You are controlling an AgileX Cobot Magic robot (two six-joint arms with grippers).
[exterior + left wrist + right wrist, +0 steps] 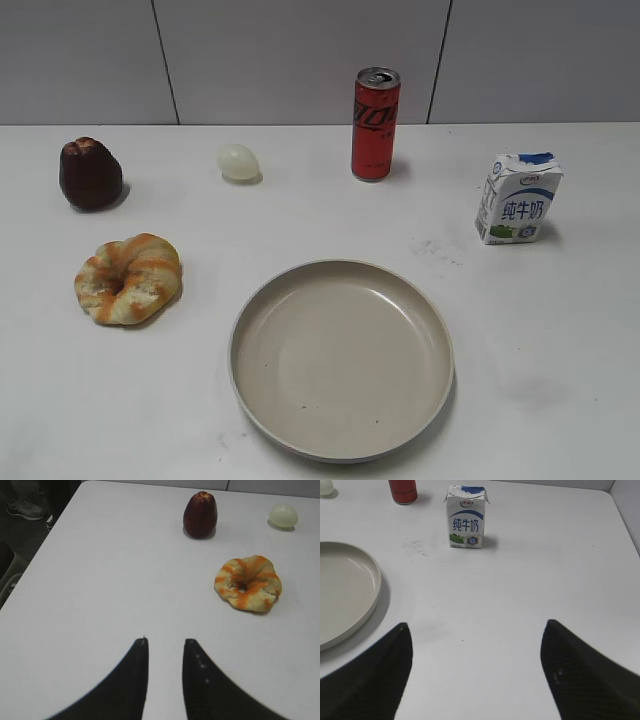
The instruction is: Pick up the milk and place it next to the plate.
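The milk (517, 199), a small white carton with blue characters and a green patch, stands upright at the right of the table. It also shows in the right wrist view (465, 523). The beige plate (341, 358) lies at the front middle, and its rim shows in the right wrist view (370, 575). My right gripper (477, 627) is wide open and empty, well short of the milk. My left gripper (165, 641) is open by a narrow gap and empty above bare table. Neither gripper shows in the exterior view.
A red can (375, 124) stands at the back middle. A pale egg (239, 162), a dark red fruit (90, 174) and a ring-shaped bread (128, 278) lie at the left. The table's left edge (45, 545) is near my left gripper.
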